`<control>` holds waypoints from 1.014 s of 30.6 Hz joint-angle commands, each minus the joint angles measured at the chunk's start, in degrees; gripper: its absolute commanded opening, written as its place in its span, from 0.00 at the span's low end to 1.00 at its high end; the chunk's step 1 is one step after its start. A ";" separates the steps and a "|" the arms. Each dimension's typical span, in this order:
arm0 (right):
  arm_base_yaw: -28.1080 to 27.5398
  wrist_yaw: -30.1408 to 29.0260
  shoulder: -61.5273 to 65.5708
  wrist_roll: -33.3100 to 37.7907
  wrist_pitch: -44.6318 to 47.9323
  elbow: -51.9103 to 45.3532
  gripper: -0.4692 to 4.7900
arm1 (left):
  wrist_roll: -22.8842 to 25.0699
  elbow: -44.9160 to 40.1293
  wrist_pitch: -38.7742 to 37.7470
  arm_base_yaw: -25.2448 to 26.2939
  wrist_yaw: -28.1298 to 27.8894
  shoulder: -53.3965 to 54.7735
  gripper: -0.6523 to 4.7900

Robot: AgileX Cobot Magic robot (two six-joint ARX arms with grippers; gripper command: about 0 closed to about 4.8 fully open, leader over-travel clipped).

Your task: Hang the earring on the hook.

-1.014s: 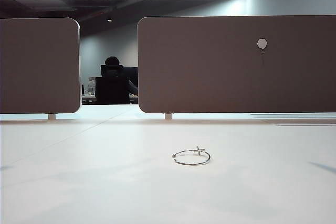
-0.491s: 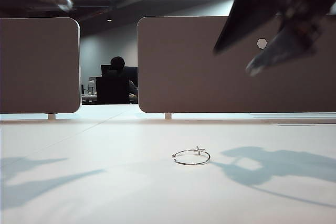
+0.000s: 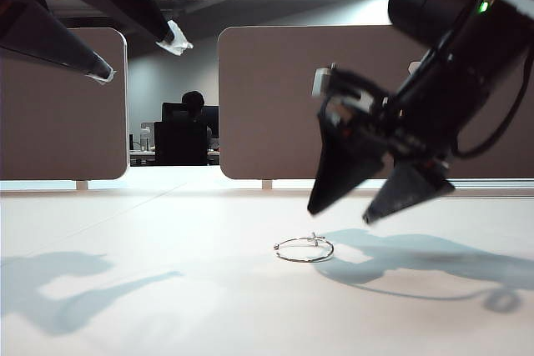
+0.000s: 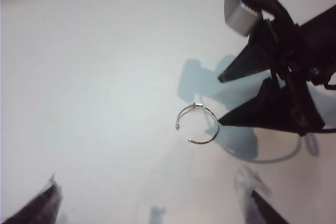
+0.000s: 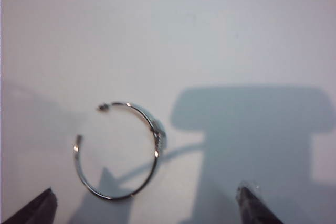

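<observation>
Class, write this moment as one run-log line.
thin silver wire hoop earring: flat on white table, untouched | right gripper: open, low beside it | left gripper: open, high

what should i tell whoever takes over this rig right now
Left gripper: open, empty, high over the table's left side.
Right gripper: open, empty, low, just right of the earring, not touching it.
Earring: lying flat on the table, mid-front, untouched.
Hook: on the right panel, hidden behind the right arm in the exterior view.
Done: nothing yet; arms are only in position.
Left: grasp the earring, lift it, hang it on the hook.
</observation>
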 commanded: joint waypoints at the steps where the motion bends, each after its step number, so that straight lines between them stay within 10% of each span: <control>1: 0.74 1.62 1.20 -3.50 1.16 0.17 1.00 | 1.25 0.15 0.79 0.00 -0.90 -0.11 1.00; 27: 4.94 12.98 6.73 -3.98 3.54 0.13 1.00 | 1.70 0.15 -1.57 0.00 -1.99 -0.11 1.00; 31: 5.11 12.87 8.26 -2.62 1.81 0.13 0.55 | 1.70 0.15 -2.32 0.00 -1.99 -0.11 1.00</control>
